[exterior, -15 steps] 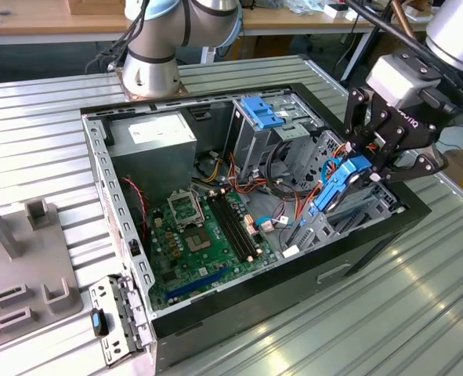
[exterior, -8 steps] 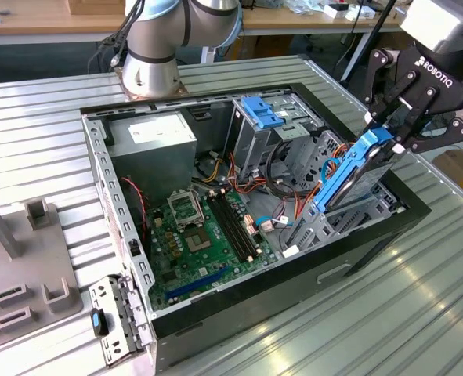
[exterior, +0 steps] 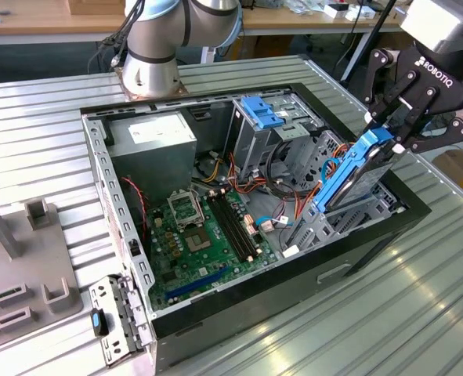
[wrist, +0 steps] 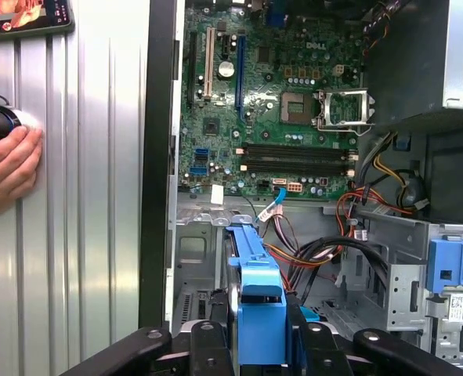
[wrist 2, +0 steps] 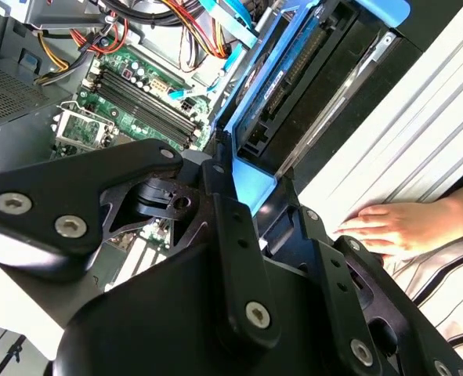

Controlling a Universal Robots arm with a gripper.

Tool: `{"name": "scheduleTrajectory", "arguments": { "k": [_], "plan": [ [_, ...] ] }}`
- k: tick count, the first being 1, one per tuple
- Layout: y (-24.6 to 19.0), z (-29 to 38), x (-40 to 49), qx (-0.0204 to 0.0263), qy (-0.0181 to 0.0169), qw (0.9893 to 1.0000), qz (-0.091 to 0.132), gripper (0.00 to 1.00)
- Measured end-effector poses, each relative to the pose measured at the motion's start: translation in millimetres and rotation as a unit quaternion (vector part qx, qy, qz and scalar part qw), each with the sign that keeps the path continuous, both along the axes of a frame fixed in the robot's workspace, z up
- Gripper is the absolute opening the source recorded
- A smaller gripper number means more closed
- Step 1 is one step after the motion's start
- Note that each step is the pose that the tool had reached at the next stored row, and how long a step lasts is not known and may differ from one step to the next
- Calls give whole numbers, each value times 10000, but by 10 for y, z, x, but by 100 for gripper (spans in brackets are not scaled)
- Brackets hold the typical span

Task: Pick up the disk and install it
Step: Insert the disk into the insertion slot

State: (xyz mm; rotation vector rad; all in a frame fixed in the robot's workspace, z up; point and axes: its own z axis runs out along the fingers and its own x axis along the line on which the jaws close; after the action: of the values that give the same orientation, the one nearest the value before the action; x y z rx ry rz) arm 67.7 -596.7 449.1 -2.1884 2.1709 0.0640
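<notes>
Disk (exterior: 347, 174) is pinched at its top end in my gripper (exterior: 389, 135), long axis slanting down from the grip, low end poking into the drive bay (exterior: 349, 223) on the exterior view's right of the case (exterior: 294, 291).

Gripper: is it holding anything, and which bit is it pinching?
Yes. The gripper holds the disk by its upper blue end; the disk leans tilted into the open computer case.
</notes>
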Motion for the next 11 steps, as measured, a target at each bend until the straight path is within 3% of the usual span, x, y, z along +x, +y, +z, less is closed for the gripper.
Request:
{"name": "scheduleTrajectory", "arguments": {
  "k": [6,9,11],
  "plan": [
    [0,1,0,1,0,10000,0,37],
    [0,1,0,1,0,10000,0,50],
    [0,0,0,2,0,10000,0,50]
  ]
}}
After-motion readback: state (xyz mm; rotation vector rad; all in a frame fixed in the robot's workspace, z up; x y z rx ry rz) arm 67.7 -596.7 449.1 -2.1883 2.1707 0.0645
